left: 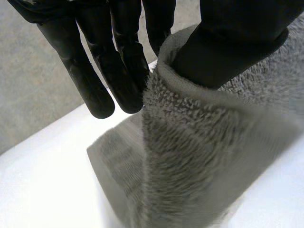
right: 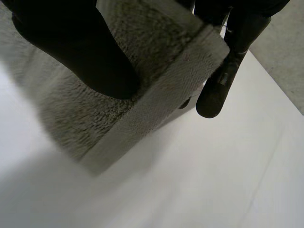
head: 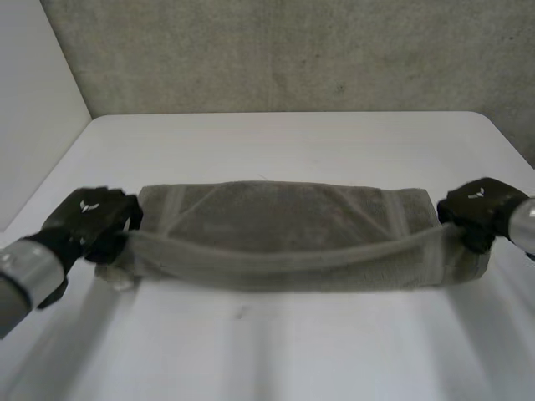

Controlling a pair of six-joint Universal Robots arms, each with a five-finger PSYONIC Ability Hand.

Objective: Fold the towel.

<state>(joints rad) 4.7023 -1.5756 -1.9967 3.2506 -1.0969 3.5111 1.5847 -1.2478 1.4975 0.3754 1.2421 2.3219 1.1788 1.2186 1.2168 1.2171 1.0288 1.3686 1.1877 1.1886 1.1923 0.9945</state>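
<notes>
A grey towel [head: 284, 230] lies stretched across the white table [head: 276, 351], its near edge lifted into a sagging band between my two hands. My left hand [head: 94, 219] is at the towel's left end; in its wrist view the thumb [left: 228, 42] pinches the terry towel [left: 199, 156] against the fingers [left: 118, 71]. My right hand [head: 481, 209] is at the right end; there the thumb [right: 90, 57] presses the towel [right: 156, 90] corner against the fingers [right: 223, 80] behind it.
A grey concrete wall [head: 292, 50] stands behind the table's far edge. A white panel [head: 33, 100] rises along the table's left side. Bare tabletop lies in front of and beyond the towel.
</notes>
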